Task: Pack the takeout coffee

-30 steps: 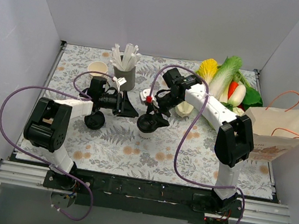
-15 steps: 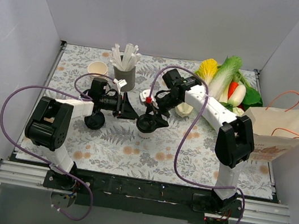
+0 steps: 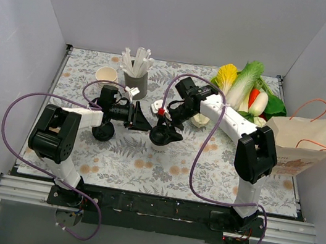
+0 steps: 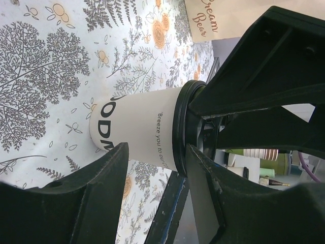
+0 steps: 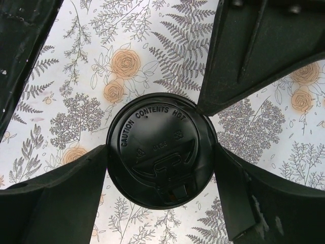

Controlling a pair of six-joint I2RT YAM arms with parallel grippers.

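Coffee [image 3: 160, 139] stands mid-table. Left hand [image 4: 152, 168] is part open beside its wall at 9 o'clock; right hand [image 5: 160, 152] spread wide around lid [image 5: 161, 150] (contact unclear). Risk: uneven pull tips cup or pops lid.

Straw holder [image 3: 135, 83], vegetables [image 3: 247, 89] — paper bag [image 3: 300, 145]

From above, my right gripper [image 3: 162, 133] covers most of the takeout coffee [image 3: 160, 141], so only a sliver of cup shows under it. In my left wrist view my own fingers [image 4: 106, 170] cut off the cup's lower side and part of its lettering. The paper bag [image 3: 299, 147] runs past the counter [image 3: 142, 169] edge, and its print can be read in my left wrist view.
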